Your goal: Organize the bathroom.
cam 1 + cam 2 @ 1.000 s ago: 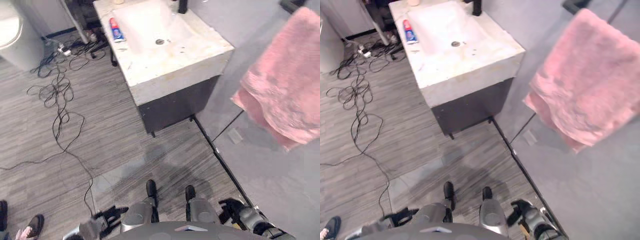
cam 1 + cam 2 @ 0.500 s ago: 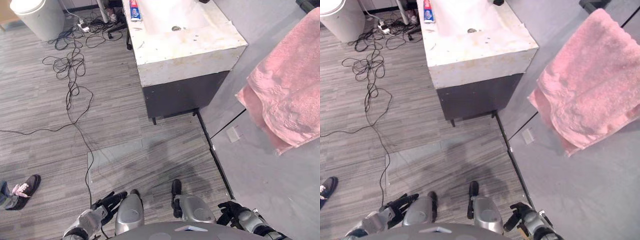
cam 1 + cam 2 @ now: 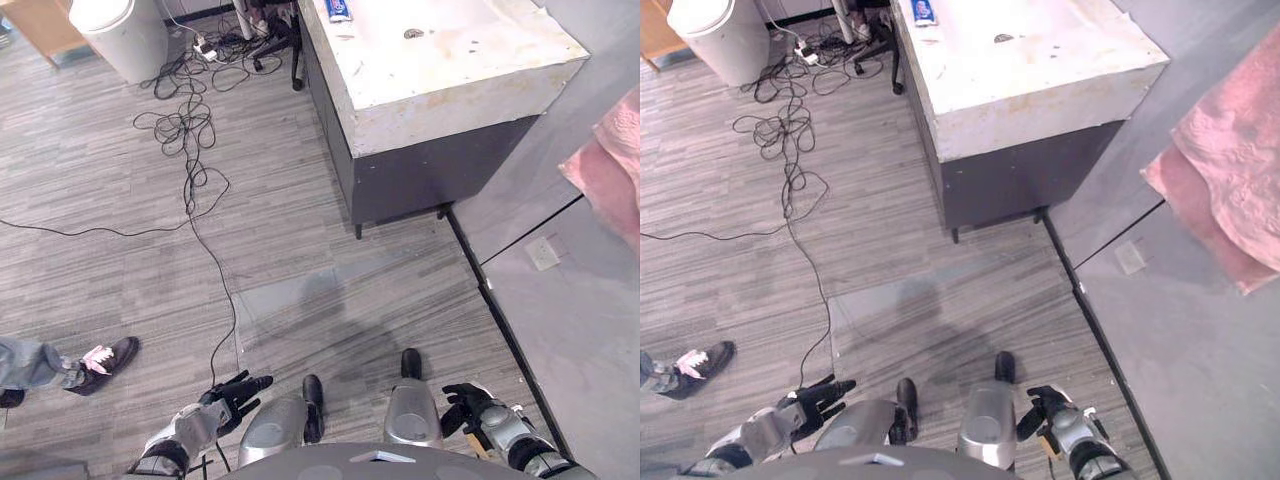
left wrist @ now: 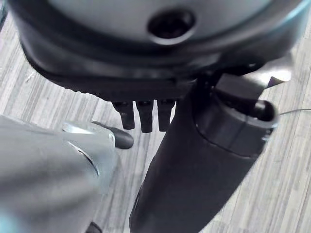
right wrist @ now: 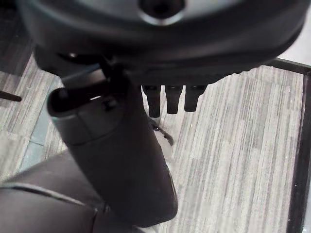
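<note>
A pink towel (image 3: 1230,190) is seen hanging at the right, beside the white sink counter (image 3: 1030,70) (a toothpaste tube (image 3: 924,10) lies on it). Both hands, left (image 3: 225,400) and right (image 3: 470,410), are held low, fingers relaxed, empty.
</note>
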### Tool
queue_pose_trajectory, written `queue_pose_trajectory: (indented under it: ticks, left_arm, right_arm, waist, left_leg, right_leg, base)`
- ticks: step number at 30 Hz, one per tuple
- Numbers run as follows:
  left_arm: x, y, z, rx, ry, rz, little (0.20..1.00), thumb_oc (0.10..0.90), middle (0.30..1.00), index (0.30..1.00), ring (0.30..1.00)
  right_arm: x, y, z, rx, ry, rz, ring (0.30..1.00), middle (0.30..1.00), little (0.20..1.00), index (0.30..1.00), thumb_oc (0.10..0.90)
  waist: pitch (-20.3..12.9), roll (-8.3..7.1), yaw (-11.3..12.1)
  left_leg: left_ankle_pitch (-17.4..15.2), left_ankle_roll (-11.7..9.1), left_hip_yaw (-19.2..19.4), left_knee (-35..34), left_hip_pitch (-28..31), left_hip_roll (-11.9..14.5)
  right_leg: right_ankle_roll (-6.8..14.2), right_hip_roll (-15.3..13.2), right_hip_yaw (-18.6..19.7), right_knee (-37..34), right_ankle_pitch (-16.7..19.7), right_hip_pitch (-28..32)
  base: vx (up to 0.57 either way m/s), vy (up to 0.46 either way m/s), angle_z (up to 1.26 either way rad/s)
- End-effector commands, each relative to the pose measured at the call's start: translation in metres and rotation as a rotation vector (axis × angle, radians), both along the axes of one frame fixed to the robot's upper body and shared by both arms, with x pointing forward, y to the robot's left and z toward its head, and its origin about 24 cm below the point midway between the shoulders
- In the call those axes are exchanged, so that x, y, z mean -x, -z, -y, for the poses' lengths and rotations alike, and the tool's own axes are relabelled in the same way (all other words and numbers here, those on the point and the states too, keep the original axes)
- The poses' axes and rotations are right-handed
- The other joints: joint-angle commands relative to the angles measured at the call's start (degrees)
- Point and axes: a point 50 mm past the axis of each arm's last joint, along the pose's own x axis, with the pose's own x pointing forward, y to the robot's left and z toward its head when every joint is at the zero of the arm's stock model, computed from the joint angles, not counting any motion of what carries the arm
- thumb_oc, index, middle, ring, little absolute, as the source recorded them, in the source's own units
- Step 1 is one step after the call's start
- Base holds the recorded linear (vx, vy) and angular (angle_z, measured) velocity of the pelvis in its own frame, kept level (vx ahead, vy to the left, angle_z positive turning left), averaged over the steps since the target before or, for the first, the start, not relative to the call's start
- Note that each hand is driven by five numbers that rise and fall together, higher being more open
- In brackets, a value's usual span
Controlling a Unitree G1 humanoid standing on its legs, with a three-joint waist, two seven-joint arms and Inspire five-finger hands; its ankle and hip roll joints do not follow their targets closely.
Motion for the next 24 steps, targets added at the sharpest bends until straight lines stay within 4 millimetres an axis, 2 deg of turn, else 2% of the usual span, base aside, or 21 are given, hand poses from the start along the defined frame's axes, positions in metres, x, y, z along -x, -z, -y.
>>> queue_pose_trajectory:
  ticks: [1,2,3,5,6,7,9,10,11,12,14,15,16,17,18,19,21,22,24]
  left_arm:
    - [0.008,-0.009,-0.025,-0.057,-0.008,0.019,0.900,0.800,0.900,0.900,0.900]
    - [0.012,-0.008,-0.027,-0.068,-0.006,0.012,0.900,0.800,0.900,0.900,0.900]
    - [0.019,-0.007,-0.029,-0.080,-0.001,0.003,0.900,0.800,0.900,0.900,0.900]
    - [0.022,-0.008,-0.031,-0.087,0.025,-0.002,0.900,0.800,0.900,0.900,0.900]
    - [0.022,-0.008,-0.031,-0.091,0.037,-0.002,0.900,0.800,0.900,0.900,0.900]
    - [0.019,-0.009,-0.033,-0.093,0.054,0.002,0.900,0.800,0.900,0.900,0.900]
    - [0.015,-0.011,-0.034,-0.102,0.046,0.007,0.900,0.800,0.900,0.900,0.900]
    - [0.013,-0.011,-0.034,-0.102,0.029,0.009,0.900,0.800,0.900,0.900,0.900]
    - [0.013,-0.011,-0.034,-0.102,0.029,0.009,0.900,0.800,0.900,0.900,0.900]
    - [0.011,-0.010,-0.032,-0.098,0.027,0.013,0.900,0.800,0.900,0.900,0.900]
    - [0.010,-0.007,-0.024,-0.097,0.063,0.009,0.900,0.800,0.900,0.900,0.900]
    - [0.010,-0.006,-0.020,-0.086,0.076,0.015,0.900,0.800,0.900,0.900,0.900]
    - [0.010,-0.006,-0.020,-0.086,0.076,0.015,0.900,0.800,0.900,0.900,0.900]
    - [0.010,-0.006,-0.020,-0.082,0.078,0.021,0.900,0.800,0.900,0.900,0.900]
    - [0.007,-0.006,-0.017,-0.071,0.070,0.036,0.900,0.800,0.900,0.900,0.900]
    - [0.004,-0.006,-0.013,-0.061,0.057,0.041,0.900,0.800,0.900,0.900,0.900]
    - [0.003,-0.005,-0.012,-0.060,0.062,0.041,0.900,0.800,0.900,0.900,0.900]
    - [0.004,-0.005,-0.012,-0.059,0.054,0.038,0.900,0.800,0.900,0.900,0.900]
    - [0.005,-0.005,-0.015,-0.063,0.049,0.040,0.900,0.800,0.900,0.900,0.900]
  right_arm:
    - [-0.027,-0.026,0.025,0.092,-0.108,0.073,0.900,0.900,0.900,0.900,0.800]
    - [-0.029,-0.027,0.026,0.089,-0.128,0.072,0.900,0.900,0.900,0.900,0.800]
    - [-0.027,-0.028,0.027,0.095,-0.151,0.059,0.900,0.900,0.900,0.900,0.800]
    - [-0.017,-0.025,0.027,0.095,-0.139,0.047,0.900,0.900,0.900,0.900,0.800]
    - [-0.015,-0.024,0.027,0.095,-0.134,0.044,0.900,0.900,0.900,0.900,0.800]
    - [-0.008,-0.021,0.027,0.096,-0.126,0.040,0.900,0.900,0.900,0.900,0.800]
    - [-0.008,-0.020,0.027,0.088,-0.142,0.038,0.900,0.900,0.900,0.900,0.800]
    - [-0.009,-0.021,0.027,0.085,-0.155,0.035,0.900,0.900,0.900,0.900,0.800]
    - [-0.009,-0.021,0.027,0.085,-0.155,0.035,0.900,0.900,0.900,0.900,0.800]
    - [-0.009,-0.021,0.027,0.084,-0.154,0.033,0.900,0.900,0.900,0.900,0.800]
    - [-0.005,-0.019,0.028,0.080,-0.123,0.029,0.900,0.900,0.900,0.900,0.800]
    - [-0.005,-0.020,0.029,0.073,-0.091,0.035,0.900,0.900,0.900,0.900,0.800]
    - [-0.005,-0.020,0.029,0.073,-0.091,0.035,0.900,0.900,0.900,0.900,0.800]
    - [-0.006,-0.020,0.029,0.075,-0.092,0.036,0.900,0.900,0.900,0.900,0.800]
    - [-0.009,-0.022,0.031,0.080,-0.097,0.042,0.900,0.900,0.900,0.900,0.800]
    - [-0.015,-0.025,0.034,0.089,-0.103,0.059,0.900,0.900,0.900,0.900,0.800]
    - [-0.017,-0.025,0.033,0.091,-0.103,0.065,0.900,0.900,0.900,0.900,0.800]
    - [-0.017,-0.024,0.032,0.095,-0.096,0.074,0.900,0.900,0.900,0.900,0.800]
    - [-0.017,-0.022,0.030,0.090,-0.077,0.094,0.900,0.900,0.900,0.900,0.800]
  waist:
    - [0.08,-0.41,2.73]
    - [0.11,-0.43,3.00]
    - [0.17,-0.25,2.07]
    - [0.00,-0.38,-0.21]
    - [-0.17,-0.52,-0.76]
    - [-0.11,-1.15,-1.80]
    - [-0.01,-1.64,-1.64]
    - [-0.05,-1.09,-1.39]
    - [-0.05,-1.09,-1.39]
    - [-0.05,-1.32,-1.92]
    - [-0.97,-0.41,-2.20]
    - [-1.59,-0.35,-2.38]
    - [-1.59,-0.35,-2.38]
    - [-1.64,-0.39,-2.42]
    - [-1.19,-0.74,-2.05]
    - [-0.49,-0.92,-1.80]
    - [-0.65,-0.81,-2.08]
    - [-0.65,0.27,-2.44]
    - [-0.67,1.41,-2.60]
  left_leg:
    - [1.00,-2.46,4.87,-3.61,3.33,4.66]
    - [0.89,-2.15,6.59,-3.57,3.47,4.58]
    - [1.12,-1.84,7.32,-3.93,4.12,4.34]
    - [0.77,-1.40,5.63,-4.01,4.31,3.04]
    - [0.60,-1.28,5.24,-4.01,4.21,2.58]
    - [-0.88,-0.73,4.96,-3.19,4.44,0.94]
    - [-2.32,-0.23,7.98,-2.17,4.97,0.40]
    - [-3.63,-0.14,8.97,-1.69,5.59,1.05]
    - [-3.63,-0.14,8.97,-1.69,5.59,1.05]
    - [-2.98,-0.04,9.25,0.26,4.61,0.99]
    - [1.65,-3.19,8.03,6.83,2.17,2.45]
    - [10.21,-7.40,4.52,19.21,-1.18,3.06]
    - [10.21,-7.40,4.52,19.21,-1.18,3.06]
    - [12.25,-8.38,3.23,22.76,-2.94,3.07]
    - [14.39,-9.27,1.19,30.85,-7.70,3.63]
    - [13.60,-7.18,-0.97,30.87,-11.55,7.91]
    - [14.00,-6.36,-1.01,25.88,-9.99,10.43]
    - [13.96,-5.43,-2.17,14.67,-5.36,13.58]
    - [14.06,-4.81,-5.39,2.86,-1.62,14.83]
  right_leg:
    - [3.78,-3.39,-3.27,3.40,3.52,-3.30]
    - [3.75,-2.93,-4.67,3.96,3.06,-3.31]
    - [3.74,0.83,-3.81,3.50,0.96,-3.50]
    - [3.31,6.42,-0.43,1.46,-0.62,-4.82]
    - [3.17,7.31,0.28,0.76,-0.49,-5.29]
    - [3.03,8.94,-0.41,-0.38,0.57,-7.10]
    - [2.93,8.04,-5.93,-0.11,1.20,-7.53]
    - [3.06,8.50,-6.77,0.15,-0.08,-6.43]
    - [3.06,8.50,-6.77,0.15,-0.08,-6.43]
    - [1.23,9.91,-4.94,0.35,-1.42,-5.65]
    - [-1.66,12.20,-4.84,-0.01,-4.88,-2.49]
    - [-4.07,13.18,-4.55,-0.65,-6.25,-0.98]
    - [-4.07,13.18,-4.55,-0.65,-6.25,-0.98]
    - [-4.61,13.19,-4.73,-0.65,-6.54,-0.63]
    - [-5.46,12.87,-4.27,-0.24,-7.08,0.37]
    - [-6.56,12.63,-2.28,2.27,-8.80,0.92]
    - [-6.98,12.63,-1.36,3.87,-9.98,0.75]
    - [-6.55,13.25,0.58,6.64,-12.13,0.15]
    - [-5.61,14.28,3.75,9.25,-14.00,-0.93]
  base:
    - [0.00,0.284,-0.61]
    - [0.04,0.293,-0.71]
    - [0.10,0.204,-0.70]
    - [0.14,0.117,-0.71]
    - [0.17,0.072,-0.23]
    - [0.16,0.044,0.66]
    - [0.17,0.006,0.92]
    - [0.14,-0.015,0.42]
    - [0.10,-0.056,0.19]
    - [0.06,-0.096,-0.21]
    - [0.15,-0.146,-0.03]
    - [0.13,-0.114,0.33]
    - [0.09,-0.081,0.49]
    - [0.03,0.011,0.41]
    - [0.09,0.136,0.47]
    - [0.09,0.174,0.15]
    - [0.14,0.280,-0.33]
    - [0.21,0.437,-0.49]
    - [0.18,0.422,-0.51]
